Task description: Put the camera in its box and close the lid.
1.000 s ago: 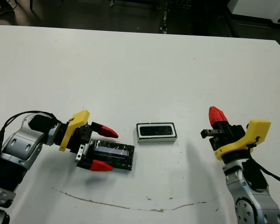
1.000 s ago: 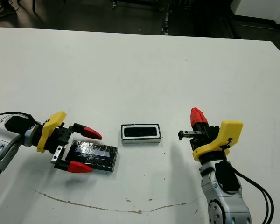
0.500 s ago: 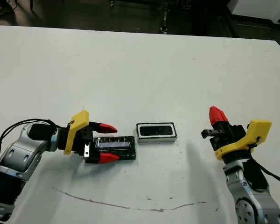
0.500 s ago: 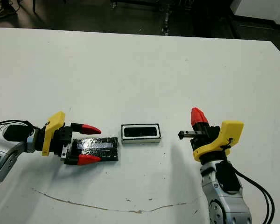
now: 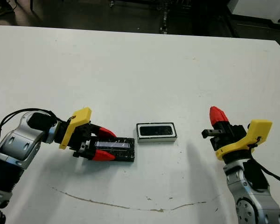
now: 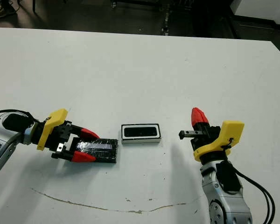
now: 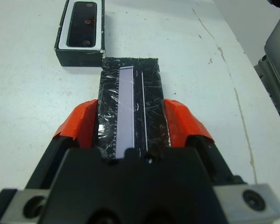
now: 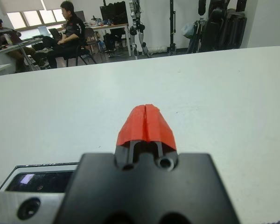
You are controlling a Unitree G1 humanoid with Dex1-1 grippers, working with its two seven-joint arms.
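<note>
The lid (image 5: 115, 149) is a flat black rectangle with a pale strip, lying on the table left of centre. My left gripper (image 5: 104, 144) is shut on the lid's long sides; in the left wrist view its red fingertips (image 7: 81, 127) press both edges of the lid (image 7: 130, 112). Just beyond the lid's far end stands the box (image 5: 157, 139), a small tray with a white inside. The glossy black camera (image 5: 155, 130) lies in it, also visible as the camera (image 7: 85, 29) in the left wrist view. My right gripper (image 5: 216, 115) is shut on nothing, raised at the right, apart from the box.
A thin brown scuff line (image 5: 130, 204) runs across the table near its front edge. In the right wrist view, seated people (image 8: 67, 28) and equipment stands (image 8: 214, 21) show beyond the table's far edge.
The lid has slid and turned, its end now close to the box. My left gripper's fingers, open around the lid before, have shut on its sides. The right arm has not moved.
</note>
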